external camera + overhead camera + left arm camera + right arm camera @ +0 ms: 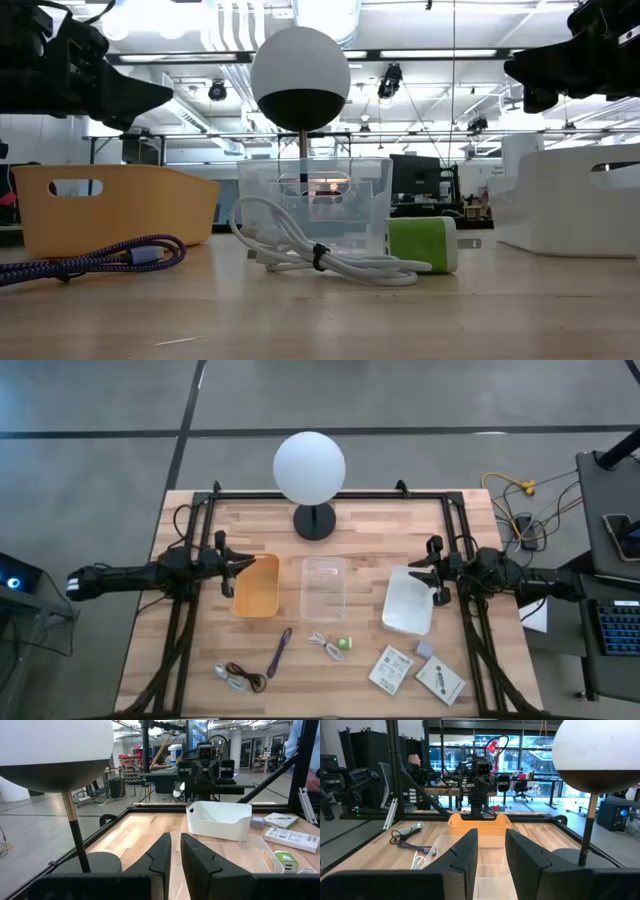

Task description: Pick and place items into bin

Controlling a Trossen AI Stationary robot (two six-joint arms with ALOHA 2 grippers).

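Nearest my edge of the surface (200,520) I see the items in a loose row: a dark coiled cable (243,678), a purple braided cable, a white coiled cable (324,645) touching a green cube (343,645), a grey cube (424,649), and two flat white packets (391,669) (440,681). Their print is too small for me to read. All of them lie on the wood, outside any bin.

Behind them three bins stand side by side: an orange bin (256,584) on the left, a clear bin (324,587) in the middle, a white bin (409,600) on the right. I can make out nothing inside them.

My left claw (229,562) hangs level at the orange bin's outer rim, fingers a narrow gap apart, holding nothing. My right claw (437,575) hangs level at the white bin's outer edge, fingers somewhat wider, also empty. Both arms reach in from the sides, pointing at each other.

Farthest back, the white globe lamp (310,468) stands on its black base, behind the clear bin.
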